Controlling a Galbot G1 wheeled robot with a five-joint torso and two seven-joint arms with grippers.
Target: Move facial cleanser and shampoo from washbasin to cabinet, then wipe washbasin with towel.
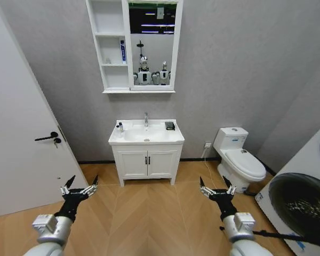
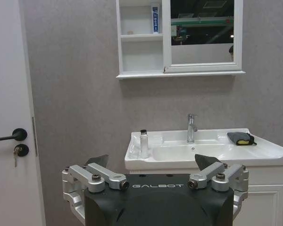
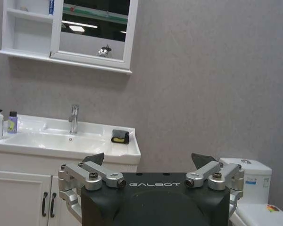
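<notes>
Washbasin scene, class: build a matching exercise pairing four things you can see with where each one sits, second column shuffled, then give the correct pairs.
Column one:
1. towel
2. blue-and-white tube
3. bottles
4. faucet

Column two:
A. middle cubby of the cabinet
B. left end of the washbasin top
C. right end of the washbasin top
D. centre back of the washbasin, behind the bowl

Pairs: 1-C, 2-A, 3-B, 4-D
</notes>
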